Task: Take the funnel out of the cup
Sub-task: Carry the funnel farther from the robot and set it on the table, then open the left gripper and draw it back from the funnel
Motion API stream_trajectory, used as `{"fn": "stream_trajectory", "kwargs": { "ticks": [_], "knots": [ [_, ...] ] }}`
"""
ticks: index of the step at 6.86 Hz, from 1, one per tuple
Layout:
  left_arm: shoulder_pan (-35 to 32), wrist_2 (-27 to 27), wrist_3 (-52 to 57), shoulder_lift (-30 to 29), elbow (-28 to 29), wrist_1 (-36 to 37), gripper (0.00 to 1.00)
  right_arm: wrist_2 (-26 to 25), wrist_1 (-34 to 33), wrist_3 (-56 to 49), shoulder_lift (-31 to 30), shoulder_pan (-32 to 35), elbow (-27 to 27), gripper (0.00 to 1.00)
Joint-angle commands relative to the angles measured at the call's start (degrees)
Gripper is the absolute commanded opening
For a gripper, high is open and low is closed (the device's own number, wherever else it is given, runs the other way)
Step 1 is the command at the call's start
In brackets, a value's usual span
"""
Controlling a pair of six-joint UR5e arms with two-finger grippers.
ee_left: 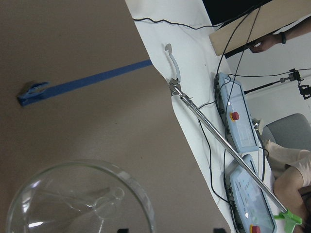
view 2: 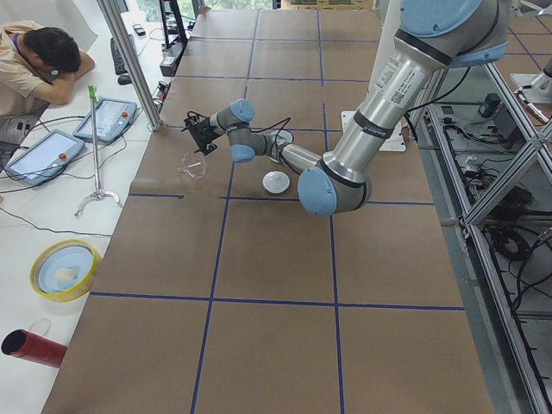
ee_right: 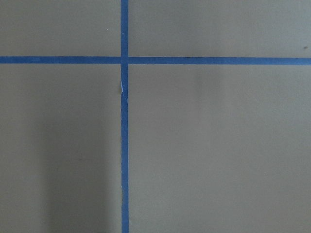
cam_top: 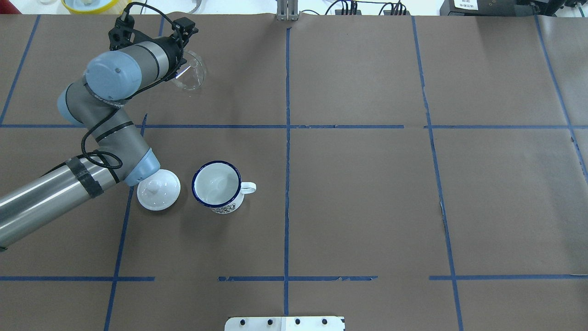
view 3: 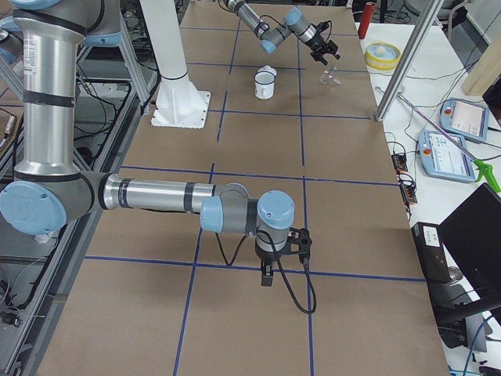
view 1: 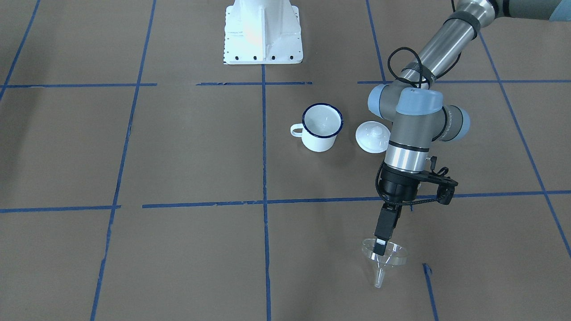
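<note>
1. The right claw [view 3: 266, 276] hangs over the brown surface [view 1: 178, 249] at the right end. Whether it is wide or narrow cannot be told.
2. The cup [view 1: 317, 141] stands upright and empty at mid-surface, handle to the right.
3. The lid [view 1: 372, 137] lies knob up just left of the cup, not touching it.
4. The funnel [view 1: 395, 255] is at the far left, well apart from the cup, tilted with its spout low. Contact with the surface cannot be told.
5. The left claw [view 1: 380, 250] is open and holds nothing.

Risks, as judged:
- The smooth, thin rim may slip in the pinch.
- The funnel may roll.
- The left arm passes above the lid, so a low retreat may knock the lid or cup.
</note>
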Motion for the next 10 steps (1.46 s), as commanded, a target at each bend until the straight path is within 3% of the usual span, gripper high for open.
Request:
{"fn": "stream_trajectory", "kwargs": {
  "ticks": [1,2,4,6,8,10],
  "knots": [
    [-2.3,-12.8,18.7,2.0,-15.2,19.5,1.0,0.0,0.0,0.0,0.0,0.0,0.0,1.0],
    [-4.2,-19.1,30.0,2.1,-21.0,26.2,1.0,0.0,0.0,0.0,0.0,0.0,0.0,1.0],
    [-10.0,-31.1,40.1,6.7,-28.4,32.6,1.0,0.0,0.0,0.0,0.0,0.0,0.0,1.0],
    [-10.9,-31.1,43.8,12.6,-37.5,46.8,1.0,0.0,0.0,0.0,0.0,0.0,0.0,1.0],
    [-2.3,-27.8,43.4,15.9,-37.1,47.3,1.0,0.0,0.0,0.0,0.0,0.0,0.0,1.0],
    [2.7,-27.7,43.4,16.2,-32.9,47.0,1.0,0.0,0.0,0.0,0.0,0.0,0.0,1.0]
  ]
}}
